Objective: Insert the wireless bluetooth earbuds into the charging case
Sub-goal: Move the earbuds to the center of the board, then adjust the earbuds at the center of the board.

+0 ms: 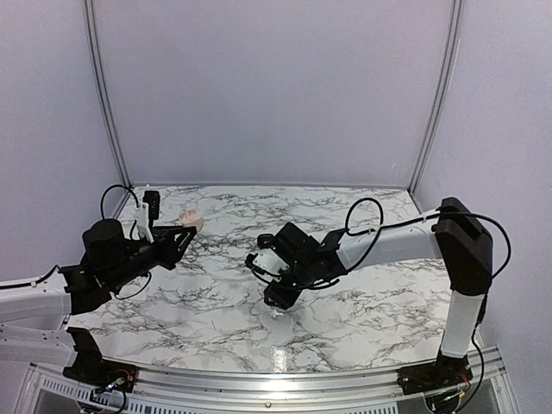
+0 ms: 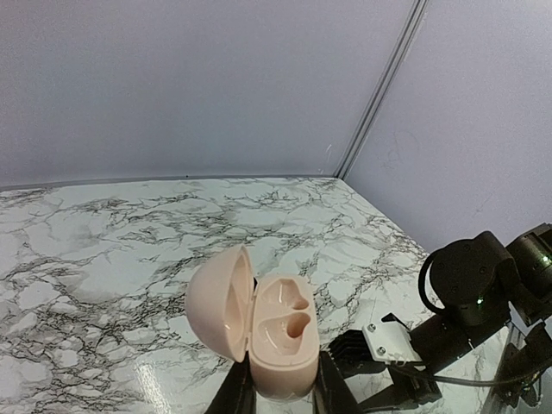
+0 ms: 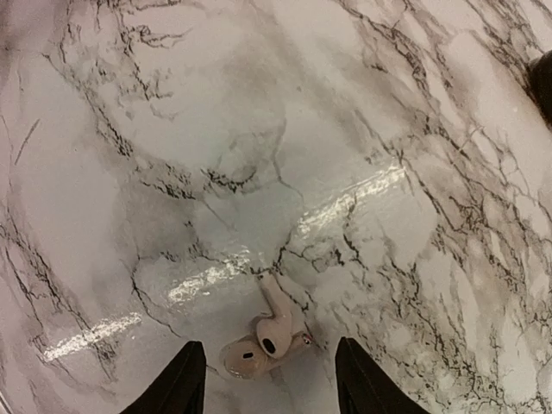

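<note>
Nearest, at front edge of marble-pattern desk (image 1: 216, 332): bases of both arms, left one on left, right one on right

A little further in, right of centre: right pincer (image 1: 278, 304) pointing down at desk, fingers (image 3: 177, 384) standing partway apart, gripping nothing

Between those fingers, flat on desk: two earbuds (image 3: 261, 341), pale pinkish-white, short stems, touching each other, one stem angled up and left in right wrist view. Small gap to each finger, no contact visible. In top view, only a pale speck just under the pincer tip

Further back, left side: left pincer (image 1: 186, 231) clamped tight on charging case (image 2: 276, 336), squeezing lower body from both sides. Case pale pinkish, rounded, lid hinged open and swung to left in left wrist view, both wells facing camera and empty. Appears held up off desk, though exact clearance hard to tell

Case well apart from earbuds, off to left and further back than them

At right edge of left wrist view: right arm (image 2: 474, 285), black, with cable, low over desk

Farthest: plain pale walls (image 1: 276, 86) with metal corner posts, closing in desk at back and sides
</note>
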Controlling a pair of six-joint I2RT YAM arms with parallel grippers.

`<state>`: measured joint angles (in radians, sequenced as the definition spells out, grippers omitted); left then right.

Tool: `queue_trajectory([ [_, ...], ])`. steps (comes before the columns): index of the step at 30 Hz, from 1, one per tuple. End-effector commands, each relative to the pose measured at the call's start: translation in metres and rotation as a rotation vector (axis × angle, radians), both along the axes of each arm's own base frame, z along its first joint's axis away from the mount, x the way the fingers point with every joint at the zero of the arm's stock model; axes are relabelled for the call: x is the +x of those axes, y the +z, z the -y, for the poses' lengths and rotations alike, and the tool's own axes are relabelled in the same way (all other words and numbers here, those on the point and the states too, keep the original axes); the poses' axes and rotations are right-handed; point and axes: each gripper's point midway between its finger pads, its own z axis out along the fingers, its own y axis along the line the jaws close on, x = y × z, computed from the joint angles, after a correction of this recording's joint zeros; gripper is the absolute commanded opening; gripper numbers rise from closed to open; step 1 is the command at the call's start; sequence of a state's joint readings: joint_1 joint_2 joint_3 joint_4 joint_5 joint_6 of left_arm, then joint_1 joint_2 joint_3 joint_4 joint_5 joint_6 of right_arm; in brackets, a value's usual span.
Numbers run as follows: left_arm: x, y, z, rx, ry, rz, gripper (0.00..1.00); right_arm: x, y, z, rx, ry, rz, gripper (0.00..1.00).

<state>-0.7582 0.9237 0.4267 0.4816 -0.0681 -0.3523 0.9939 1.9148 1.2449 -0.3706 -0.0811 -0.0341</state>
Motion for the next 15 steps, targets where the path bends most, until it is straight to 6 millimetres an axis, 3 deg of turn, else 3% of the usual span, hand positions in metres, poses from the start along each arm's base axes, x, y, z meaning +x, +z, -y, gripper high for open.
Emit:
queue_trajectory([
  [1,0.002,0.013,0.001,-0.023,-0.003,0.029,0.0,0.006,0.002,0.001,-0.048,-0.021,0.047,0.53],
  [15,0.003,0.012,0.0,-0.018,0.006,0.034,0.0,0.032,-0.002,0.05,-0.149,-0.121,0.111,0.52],
])
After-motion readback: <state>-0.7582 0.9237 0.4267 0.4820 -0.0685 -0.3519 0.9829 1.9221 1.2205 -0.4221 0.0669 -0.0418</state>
